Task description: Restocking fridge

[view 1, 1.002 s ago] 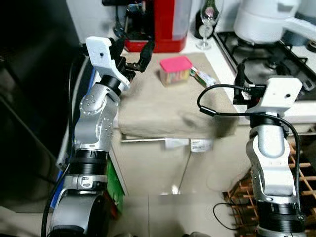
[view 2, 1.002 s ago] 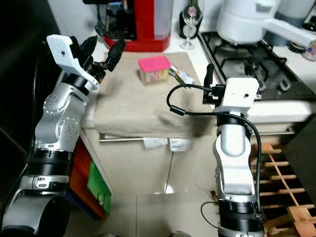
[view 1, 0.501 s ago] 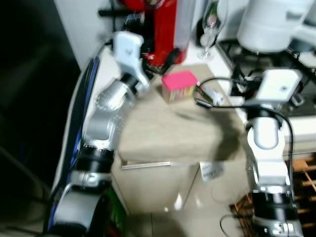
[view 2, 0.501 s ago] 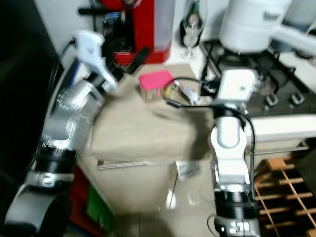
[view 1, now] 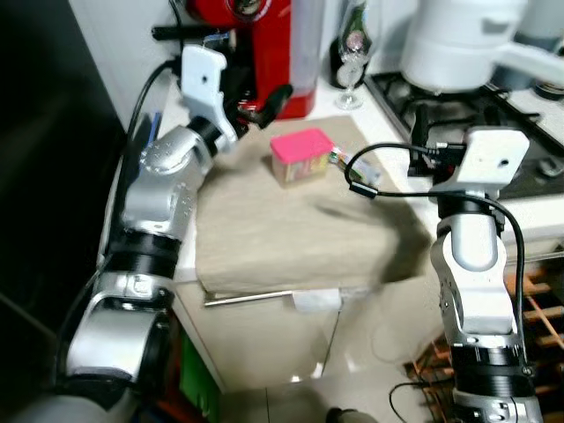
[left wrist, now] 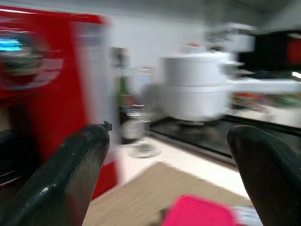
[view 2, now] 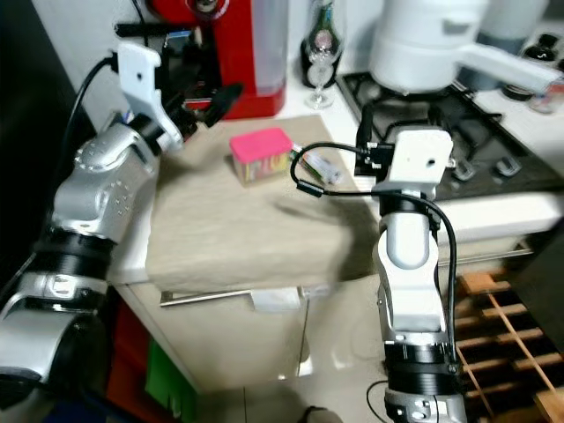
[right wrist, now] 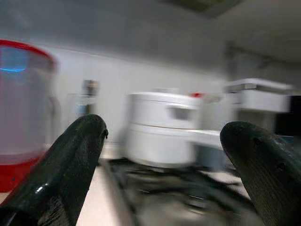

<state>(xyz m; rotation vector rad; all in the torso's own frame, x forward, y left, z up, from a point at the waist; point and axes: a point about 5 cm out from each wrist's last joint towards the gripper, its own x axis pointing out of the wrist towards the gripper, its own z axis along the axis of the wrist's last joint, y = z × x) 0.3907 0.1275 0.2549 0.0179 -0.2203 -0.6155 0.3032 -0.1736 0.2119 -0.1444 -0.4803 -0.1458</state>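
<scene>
Pink-lidded small clear box (view 1: pixel 300 156) with coloured contents stands on the beige cloth (view 1: pixel 291 225) that covers the counter, with a small white and green packet (view 1: pixel 356 166) lying just beside it on the robot's right. Behind it the left gripper (view 1: pixel 261 100) hangs above the far edge of the cloth with its two black fingers (left wrist: pixel 61 174) spread wide and holding nothing, close to the red coffee machine (view 1: pixel 264 44), near a wine glass (view 1: pixel 351 66). The right gripper (right wrist: pixel 160 169) is raised at the counter's right edge beside the black gas hob (view 1: pixel 441 101) carrying a big white pot (view 1: pixel 454 40), its fingers also wide apart and empty.
</scene>
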